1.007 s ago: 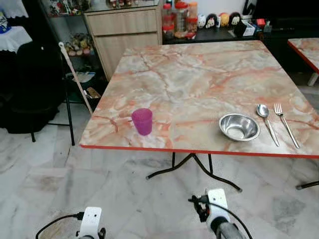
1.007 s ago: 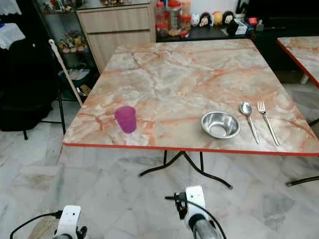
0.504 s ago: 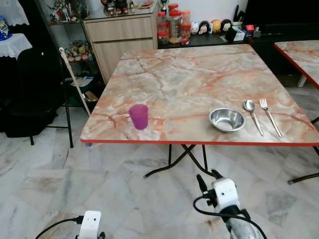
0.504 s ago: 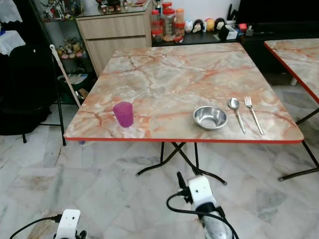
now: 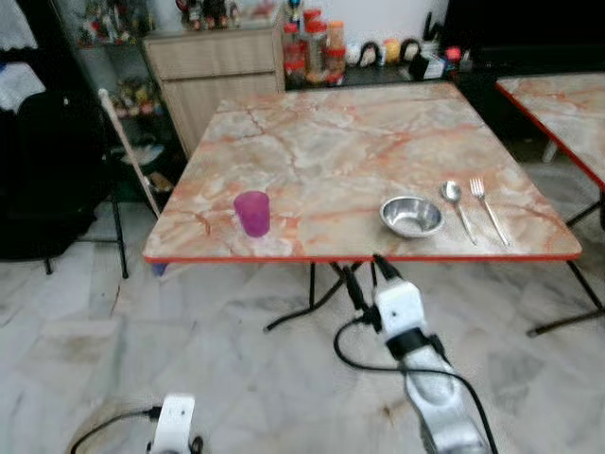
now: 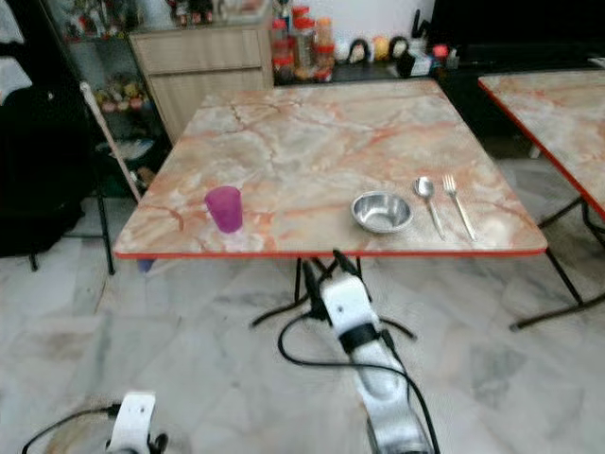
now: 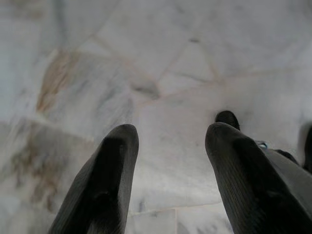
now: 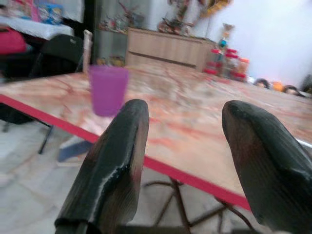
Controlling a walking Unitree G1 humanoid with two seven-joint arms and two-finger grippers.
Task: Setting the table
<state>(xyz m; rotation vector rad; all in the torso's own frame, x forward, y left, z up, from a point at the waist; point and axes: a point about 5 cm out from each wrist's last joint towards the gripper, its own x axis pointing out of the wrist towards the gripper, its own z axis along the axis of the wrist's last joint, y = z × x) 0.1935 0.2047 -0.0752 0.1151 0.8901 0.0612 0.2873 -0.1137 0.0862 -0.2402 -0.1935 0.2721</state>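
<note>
A purple cup (image 5: 252,212) stands near the front left corner of the marble-patterned table (image 5: 331,142). At the front right lie a steel bowl (image 5: 412,216), a spoon (image 5: 458,203) and a fork (image 5: 487,208), side by side. My right gripper (image 5: 366,275) is raised in front of the table's red front edge, slightly above the top, open and holding nothing. In the right wrist view the purple cup (image 8: 107,90) stands beyond the left finger (image 8: 114,161). My left gripper (image 7: 168,134) hangs open over the floor tiles.
A wooden cabinet (image 5: 213,57) and jars (image 5: 307,52) stand behind the table. To the left are a black chair (image 5: 47,170) and a leaning stick (image 5: 128,142). A second table (image 5: 558,104) stands at the right. Folding legs (image 5: 302,307) cross under the table.
My right arm has risen from low in the picture up to the table's front edge. The camera has moved, so the table looks smaller and farther. The left arm stays low.
</note>
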